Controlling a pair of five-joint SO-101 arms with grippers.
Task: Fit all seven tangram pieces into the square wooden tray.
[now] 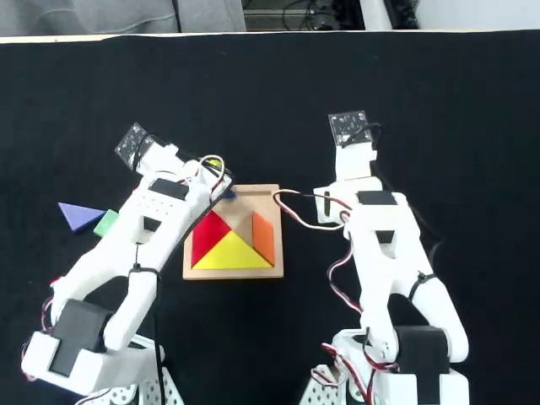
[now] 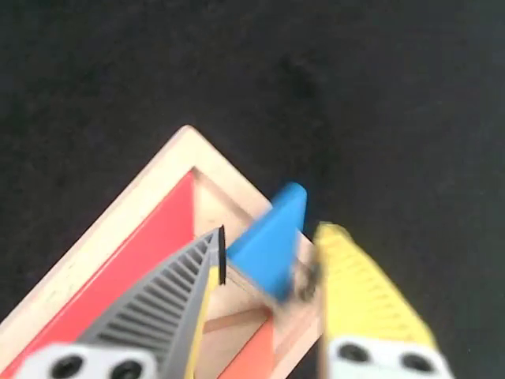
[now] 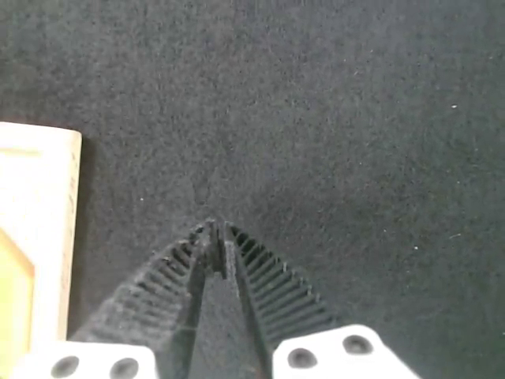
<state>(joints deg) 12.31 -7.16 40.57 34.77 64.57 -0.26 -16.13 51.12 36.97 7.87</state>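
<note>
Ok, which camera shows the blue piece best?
The left wrist view: the blue piece sits between the left gripper's fingers over the tray corner. The high view catches a sliver of it. The right wrist view faces tray edge and cloth.

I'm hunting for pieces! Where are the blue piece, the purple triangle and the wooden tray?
blue piece (image 2: pixel 272 245), left wrist view, middle of its face.
purple triangle (image 1: pixel 78 215), high view, its middle.
wooden tray (image 1: pixel 232 273), high view, near rim.

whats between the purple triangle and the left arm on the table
A small green piece lies there, close beside the purple triangle and at the edge of the left arm, in the high view.
</note>
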